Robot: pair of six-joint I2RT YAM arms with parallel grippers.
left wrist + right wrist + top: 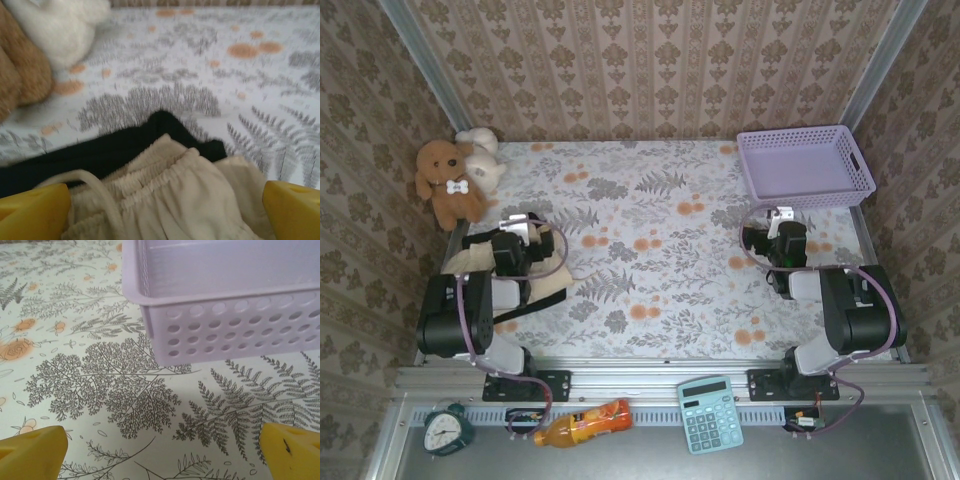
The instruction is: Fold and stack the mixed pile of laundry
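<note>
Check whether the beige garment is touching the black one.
Touching. The left wrist view shows the beige garment lying directly on the black garment, its gathered waistband overlapping the black edge with no gap between them.

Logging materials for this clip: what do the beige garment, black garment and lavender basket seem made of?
Pale beige garment: soft matte cloth, possibly cotton; gathered waistband and drawcord show.
Plain black garment: matte fabric, weave too blurred.
Lavender perforated basket: smooth moulded plastic, by its rigid holed wall.
</note>
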